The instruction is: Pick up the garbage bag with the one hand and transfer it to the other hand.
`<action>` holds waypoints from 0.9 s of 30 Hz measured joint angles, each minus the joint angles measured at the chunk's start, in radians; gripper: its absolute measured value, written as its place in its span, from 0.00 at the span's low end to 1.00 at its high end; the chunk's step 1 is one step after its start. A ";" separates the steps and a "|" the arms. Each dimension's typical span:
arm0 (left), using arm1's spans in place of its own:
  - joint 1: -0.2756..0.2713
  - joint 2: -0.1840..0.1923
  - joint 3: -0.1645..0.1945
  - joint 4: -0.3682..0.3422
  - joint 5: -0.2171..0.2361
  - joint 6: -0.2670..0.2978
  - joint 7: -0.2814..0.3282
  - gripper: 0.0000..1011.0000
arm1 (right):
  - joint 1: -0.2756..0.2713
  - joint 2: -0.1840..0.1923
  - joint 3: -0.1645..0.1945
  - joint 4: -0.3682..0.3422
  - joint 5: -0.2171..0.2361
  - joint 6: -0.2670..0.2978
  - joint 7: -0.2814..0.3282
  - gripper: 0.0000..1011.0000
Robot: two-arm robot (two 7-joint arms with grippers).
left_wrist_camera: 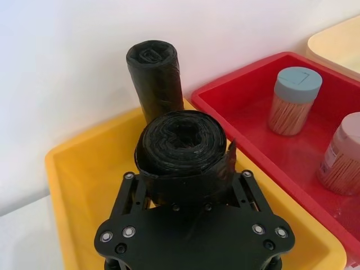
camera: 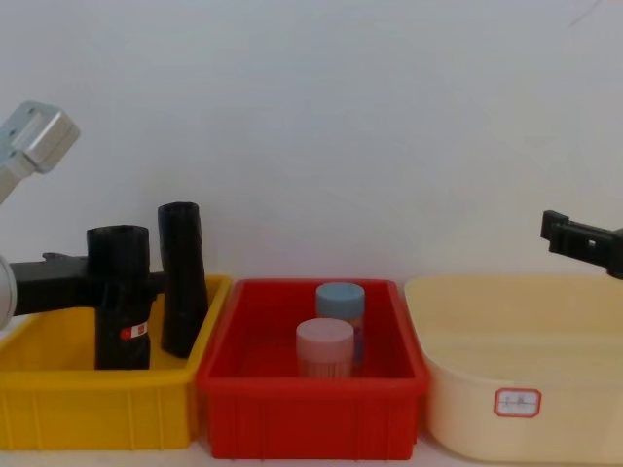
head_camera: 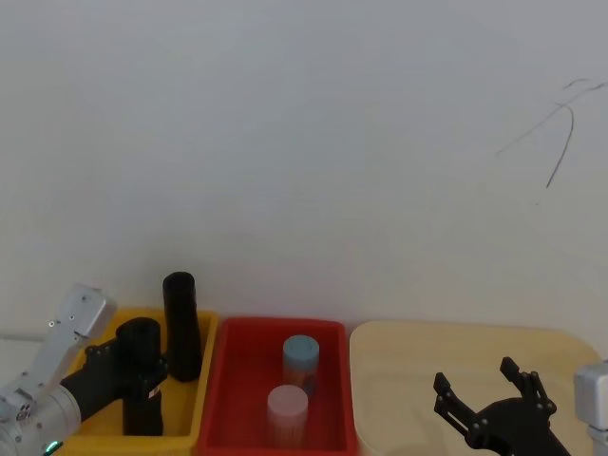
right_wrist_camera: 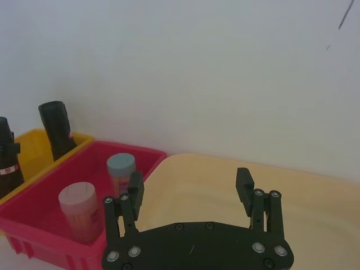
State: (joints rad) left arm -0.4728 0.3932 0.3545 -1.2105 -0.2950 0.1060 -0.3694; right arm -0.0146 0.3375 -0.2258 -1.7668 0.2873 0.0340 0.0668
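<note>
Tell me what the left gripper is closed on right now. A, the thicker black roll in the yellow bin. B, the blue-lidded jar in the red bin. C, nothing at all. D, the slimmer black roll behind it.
A: the left gripper is clamped around the garbage bag, the thicker stickered roll in the yellow bin, while the slimmer roll stands free behind it.

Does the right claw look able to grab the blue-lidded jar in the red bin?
Probably yes: the black two-finger right gripper is open, and the blue-lidded jar stands uncovered in the neighbouring red plastic bin, though a pink-lidded jar stands close.
</note>
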 joint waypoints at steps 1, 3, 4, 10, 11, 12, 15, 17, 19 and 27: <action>-0.001 -0.001 0.000 0.001 0.000 0.000 0.000 0.51 | 0.000 0.000 0.000 0.000 0.000 0.000 0.000 0.99; -0.002 -0.001 0.001 0.002 0.001 0.001 -0.001 0.50 | 0.000 0.000 0.000 0.000 0.000 0.000 0.000 0.99; -0.002 -0.002 0.001 0.003 0.001 0.001 -0.001 0.49 | 0.000 0.000 0.000 0.000 0.000 0.000 0.000 0.99; -0.001 0.000 -0.001 -0.003 0.002 0.001 -0.006 0.45 | 0.000 0.000 0.000 0.000 0.000 0.000 0.000 0.99; 0.000 0.000 -0.002 -0.006 0.002 0.000 -0.008 0.44 | 0.000 0.000 0.000 0.000 0.000 0.000 0.000 0.99; 0.001 0.001 -0.003 -0.010 0.002 0.000 -0.010 0.44 | 0.000 0.000 0.000 0.000 0.000 0.000 0.000 0.99; 0.004 0.005 -0.009 -0.030 -0.002 -0.001 -0.020 0.44 | 0.000 0.000 0.000 0.000 0.000 0.000 0.000 0.99; 0.006 0.007 -0.015 -0.049 -0.010 -0.001 -0.026 0.44 | 0.000 0.000 0.000 0.000 0.000 0.000 0.000 0.99; 0.006 0.009 -0.019 -0.064 -0.017 -0.001 -0.031 0.44 | 0.000 0.000 0.000 0.000 0.000 0.000 0.000 0.99; 0.002 0.012 -0.053 -0.167 -0.074 0.021 -0.057 0.44 | 0.000 0.000 0.000 0.000 0.000 0.000 0.000 0.99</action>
State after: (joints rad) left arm -0.4711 0.4050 0.3014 -1.3770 -0.3692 0.1266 -0.4268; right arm -0.0147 0.3375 -0.2258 -1.7668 0.2873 0.0340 0.0667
